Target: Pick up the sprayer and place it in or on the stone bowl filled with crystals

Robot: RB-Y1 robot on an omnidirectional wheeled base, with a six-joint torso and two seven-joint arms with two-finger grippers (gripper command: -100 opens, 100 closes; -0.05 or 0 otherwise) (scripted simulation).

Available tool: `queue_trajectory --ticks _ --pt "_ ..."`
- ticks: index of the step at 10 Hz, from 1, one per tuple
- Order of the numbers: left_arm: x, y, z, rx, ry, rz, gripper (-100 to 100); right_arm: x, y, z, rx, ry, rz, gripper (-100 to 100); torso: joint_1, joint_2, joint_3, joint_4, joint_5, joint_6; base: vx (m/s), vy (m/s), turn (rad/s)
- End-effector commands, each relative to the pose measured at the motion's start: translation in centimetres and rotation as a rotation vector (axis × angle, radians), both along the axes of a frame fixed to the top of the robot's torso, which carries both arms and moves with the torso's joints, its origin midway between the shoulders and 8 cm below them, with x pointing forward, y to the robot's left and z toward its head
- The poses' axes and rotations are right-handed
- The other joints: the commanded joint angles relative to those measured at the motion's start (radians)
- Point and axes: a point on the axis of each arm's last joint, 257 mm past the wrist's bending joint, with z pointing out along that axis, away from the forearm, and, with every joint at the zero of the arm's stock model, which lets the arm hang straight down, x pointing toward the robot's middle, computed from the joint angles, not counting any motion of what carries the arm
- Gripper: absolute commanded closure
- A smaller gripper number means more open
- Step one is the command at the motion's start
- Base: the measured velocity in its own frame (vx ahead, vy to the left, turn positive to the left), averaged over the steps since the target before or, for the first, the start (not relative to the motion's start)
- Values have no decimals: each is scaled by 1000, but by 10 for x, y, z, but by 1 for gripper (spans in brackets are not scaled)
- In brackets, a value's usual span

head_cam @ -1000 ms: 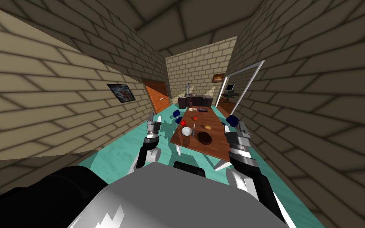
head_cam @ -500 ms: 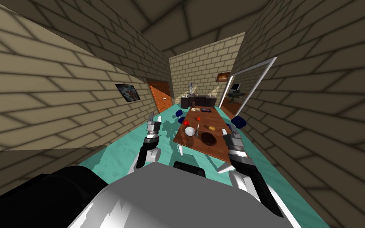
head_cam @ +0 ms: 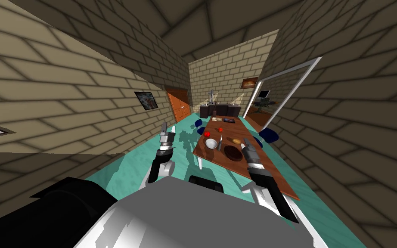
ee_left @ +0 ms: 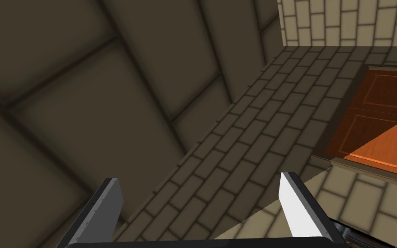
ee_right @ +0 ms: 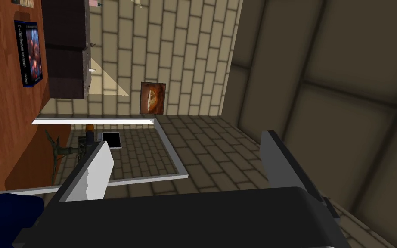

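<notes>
On the long brown table (head_cam: 271, 172) a slim grey upright sprayer (head_cam: 220, 142) stands between a white bowl (head_cam: 211, 144) and a dark brown bowl (head_cam: 233, 153). I cannot make out what the dark bowl holds. My right gripper (head_cam: 246, 144) hovers open just right of the dark bowl, above the table; in the right wrist view the right gripper (ee_right: 189, 165) has nothing between its fingers. My left gripper (head_cam: 168, 128) is raised over the teal floor left of the table, and the left wrist view shows the left gripper (ee_left: 200, 202) open and empty.
A red thing (head_cam: 207, 134), a smaller red one (head_cam: 220, 129), a yellow-brown item (head_cam: 236, 141) and a book (head_cam: 229, 120) also lie on the table. Blue chairs (head_cam: 271, 134) flank it. A dark cabinet (head_cam: 219, 111), an orange door (head_cam: 180, 104) and a white-framed opening (head_cam: 279, 92) stand beyond.
I have turned left and moved closer, so the table now lies further right and nearer. My right gripper has swung inward over the table, beside the dark bowl.
</notes>
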Motion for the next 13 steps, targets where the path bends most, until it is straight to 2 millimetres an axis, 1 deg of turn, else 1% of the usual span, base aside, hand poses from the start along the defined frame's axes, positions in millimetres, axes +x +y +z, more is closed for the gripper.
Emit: queue_trajectory --ticks 1,4,5,6,8,10,11,12,13 --pt "0 0 0 0 0 0 0 6 -9 -19 -43 42 -16 -100 0 0 0 0 0 0 -2 60 87" --pt "0 0 0 0 0 0 0 17 -30 -63 -155 149 -57 -100 0 0 0 0 0 0 -6 88 173" --pt "0 0 0 0 0 0 0 19 -37 -74 -194 175 -69 -100 2 1 0 0 0 0 7 122 157" --pt "0 0 0 0 0 0 0 19 -38 -79 -194 186 -71 -100 3 0 0 0 1 0 7 77 35" --pt "0 0 0 0 0 0 0 23 -57 -108 -274 260 -100 -100 -1 0 0 0 0 0 8 78 137" --pt "0 0 0 0 0 0 0 25 -78 -135 -359 333 -128 -100 2 0 0 0 0 0 1 110 180" --pt "0 0 0 0 0 0 0 24 -80 -140 -358 344 -129 -100 3 1 0 0 1 0 7 82 47" --pt "0 0 0 0 0 0 0 25 -92 -152 -402 378 -143 -100 1 1 0 0 0 1 8 79 110" --pt "0 0 0 0 0 0 0 24 -93 -156 -402 385 -144 -100 0 1 0 0 0 0 3 50 52"
